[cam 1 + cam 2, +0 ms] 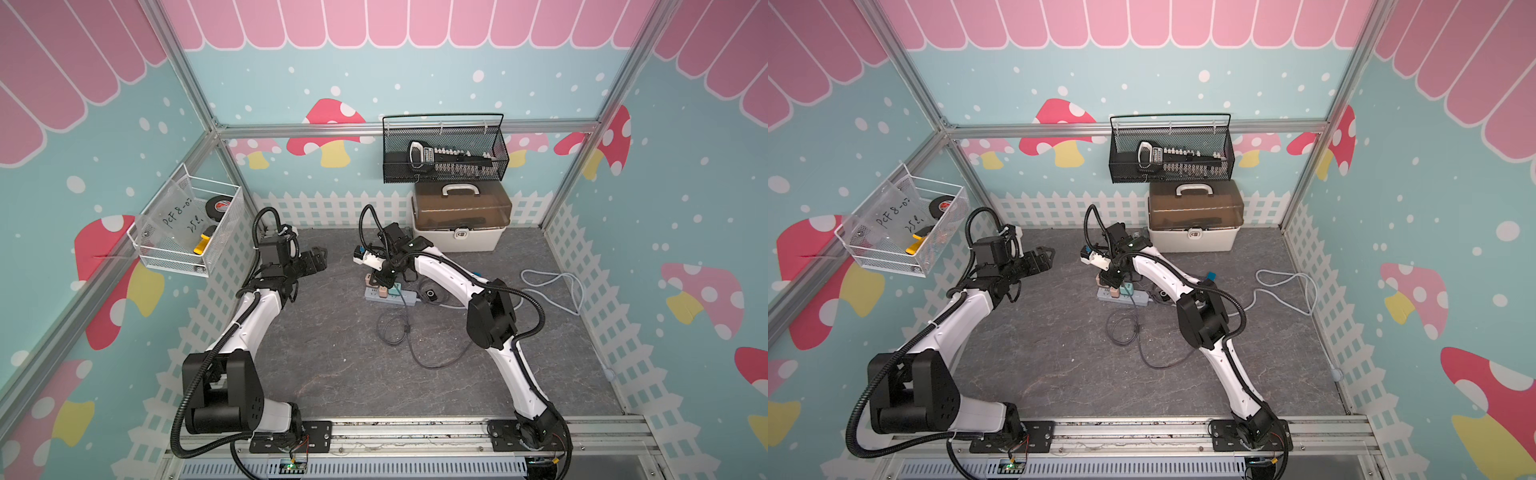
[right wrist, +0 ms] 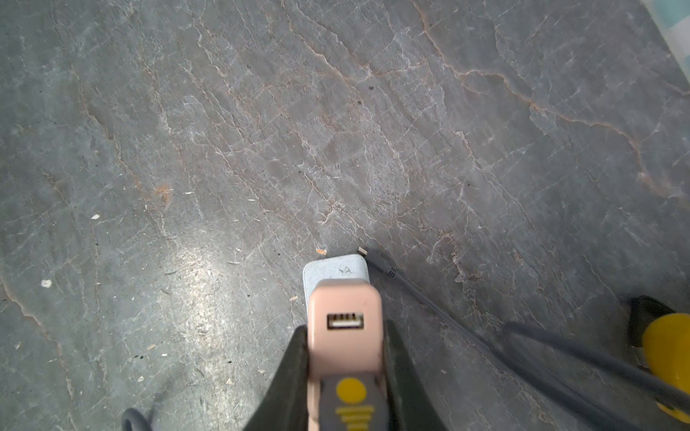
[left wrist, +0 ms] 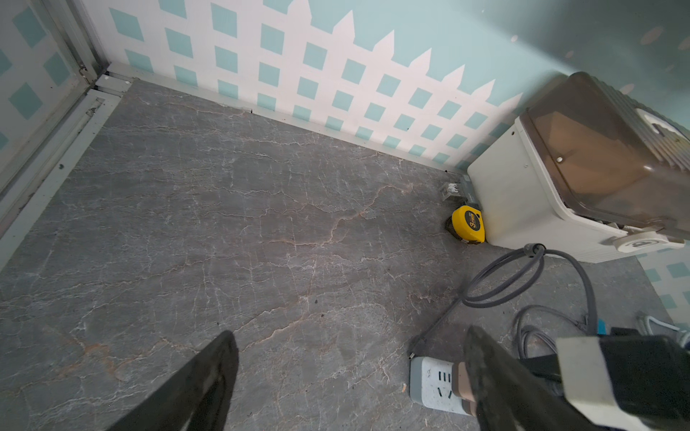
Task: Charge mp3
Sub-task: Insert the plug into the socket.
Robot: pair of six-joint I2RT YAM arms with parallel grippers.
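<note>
Between the fingers (image 2: pixel 289 373) of your right claw (image 2: pixel 345 332) sits the pink charger (image 2: pixel 345 302), apparently being seated on the power strip (image 1: pixel 374 295); your left claw (image 1: pixel 319 258) hangs wide, empty. Next: fetch the cable plug (image 2: pixel 361 250) (just beside the strip) for what looks like the player (image 1: pixel 431 294), lying near the right claw.

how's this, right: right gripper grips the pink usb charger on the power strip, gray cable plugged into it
Not the cable: the right wrist view shows the pink usb charger with an empty port, the gray cable plug lying beside the power strip. Rest holds.
</note>
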